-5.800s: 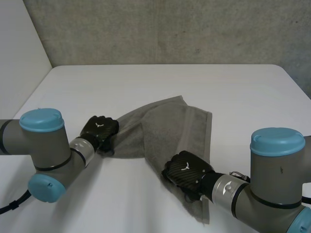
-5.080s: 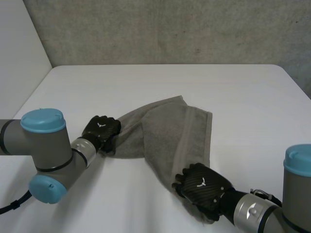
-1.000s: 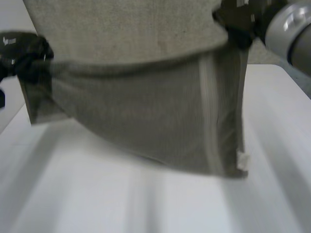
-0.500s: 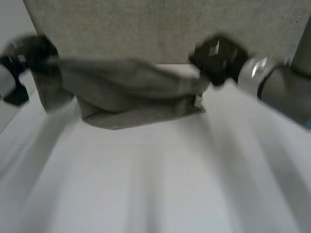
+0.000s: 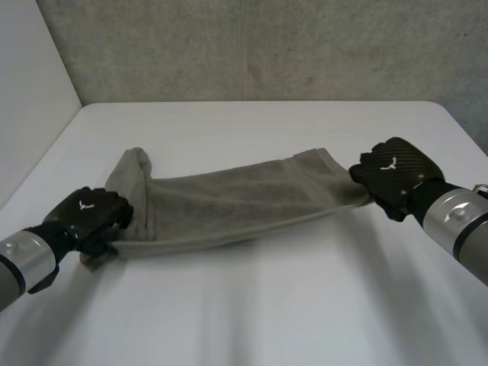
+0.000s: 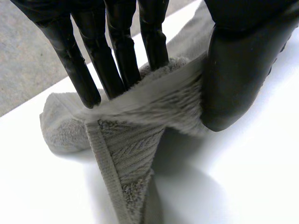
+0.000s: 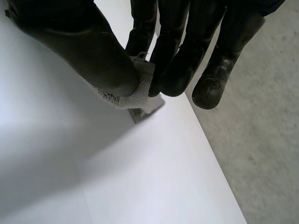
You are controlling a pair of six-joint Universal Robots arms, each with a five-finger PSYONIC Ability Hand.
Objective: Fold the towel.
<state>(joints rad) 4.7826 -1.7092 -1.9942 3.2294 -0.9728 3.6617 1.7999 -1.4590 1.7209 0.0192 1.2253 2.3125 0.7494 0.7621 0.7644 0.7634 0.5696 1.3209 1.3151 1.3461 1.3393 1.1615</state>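
The grey towel [image 5: 229, 202] is stretched in a long rumpled band across the white table [image 5: 252, 305]. My left hand [image 5: 90, 216] is at its left end. In the left wrist view, the towel [image 6: 154, 100] stands raised off the table, pinched between my straight fingers [image 6: 117, 51] and thumb [image 6: 238, 60]. One hemmed corner hangs down below them. My right hand [image 5: 393, 174] is at the towel's right end. There the thumb [image 7: 79, 42] and fingers [image 7: 173, 56] pinch a small corner of the towel [image 7: 133, 95] well above the table.
A grey concrete wall [image 5: 267, 46] stands behind the table's far edge. The table's far edge shows in the right wrist view, with the grey wall [image 7: 266, 116] beyond it. Bare tabletop lies in front of the towel.
A second ago both hands held the towel up, hanging in front of the camera. They have since swung down and apart, and the towel now is stretched over the table between them.
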